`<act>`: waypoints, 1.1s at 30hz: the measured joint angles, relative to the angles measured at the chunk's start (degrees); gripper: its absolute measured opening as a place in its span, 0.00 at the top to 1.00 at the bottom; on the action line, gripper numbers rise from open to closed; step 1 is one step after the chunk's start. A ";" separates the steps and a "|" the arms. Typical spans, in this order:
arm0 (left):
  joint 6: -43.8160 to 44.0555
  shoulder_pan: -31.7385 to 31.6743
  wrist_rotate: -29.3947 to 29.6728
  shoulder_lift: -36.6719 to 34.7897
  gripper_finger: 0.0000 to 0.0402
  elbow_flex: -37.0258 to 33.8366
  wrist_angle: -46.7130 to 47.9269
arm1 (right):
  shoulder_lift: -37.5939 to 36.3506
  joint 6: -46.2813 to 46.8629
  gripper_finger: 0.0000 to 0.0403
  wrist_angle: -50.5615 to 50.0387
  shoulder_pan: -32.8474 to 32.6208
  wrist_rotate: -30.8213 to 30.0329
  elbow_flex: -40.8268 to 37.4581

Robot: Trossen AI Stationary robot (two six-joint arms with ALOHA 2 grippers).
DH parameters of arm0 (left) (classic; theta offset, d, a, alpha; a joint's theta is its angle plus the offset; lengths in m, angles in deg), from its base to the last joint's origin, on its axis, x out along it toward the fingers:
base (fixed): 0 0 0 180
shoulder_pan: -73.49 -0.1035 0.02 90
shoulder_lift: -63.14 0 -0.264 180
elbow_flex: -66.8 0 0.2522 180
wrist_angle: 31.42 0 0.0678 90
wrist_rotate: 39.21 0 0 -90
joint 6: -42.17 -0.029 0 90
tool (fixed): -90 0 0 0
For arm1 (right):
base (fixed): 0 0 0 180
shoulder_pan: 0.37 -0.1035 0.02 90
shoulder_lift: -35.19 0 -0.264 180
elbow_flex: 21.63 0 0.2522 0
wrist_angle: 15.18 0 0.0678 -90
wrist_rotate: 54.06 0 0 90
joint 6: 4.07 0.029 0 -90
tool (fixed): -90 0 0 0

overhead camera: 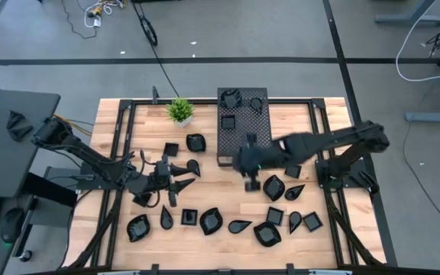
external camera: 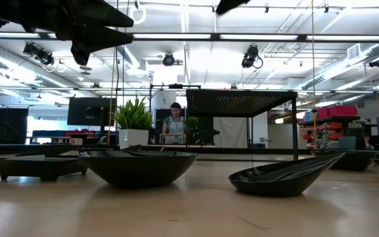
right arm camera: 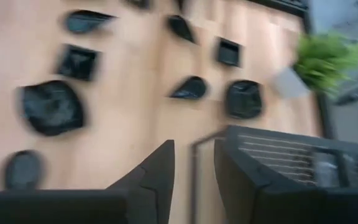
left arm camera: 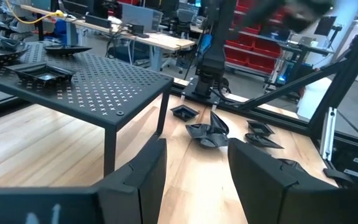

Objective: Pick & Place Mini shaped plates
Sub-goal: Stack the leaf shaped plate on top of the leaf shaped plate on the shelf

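Several mini shaped plates, glossy black, lie scattered on the wooden table: a near row [overhead camera: 211, 221], a few by my right arm [overhead camera: 273, 186] and some at the middle left [overhead camera: 195, 142]. Three more rest on the black perforated box [overhead camera: 239, 134], one of them square [left arm camera: 42, 74]. My left gripper [overhead camera: 186, 180] [left arm camera: 194, 149] hovers level over the table's left half, open, with only bare wood between its fingers. My right gripper [overhead camera: 251, 183] [right arm camera: 194, 155] hangs over the box's near edge, towards its left corner, tilted down, open by a narrow gap, with nothing in it.
A small green potted plant [overhead camera: 180, 111] stands at the far edge, left of the box. Black frame rails [overhead camera: 319, 137] run along the table's sides. In the low view two plates [external camera: 139, 166] [external camera: 285, 174] lie close ahead. A person [external camera: 174, 124] stands in the room beyond.
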 joint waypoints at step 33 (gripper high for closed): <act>-0.23 -0.20 0.11 0.00 0.56 0.00 -0.07 | 0.11 54.61 0.85 -1.03 -36.40 -10.55 -23.41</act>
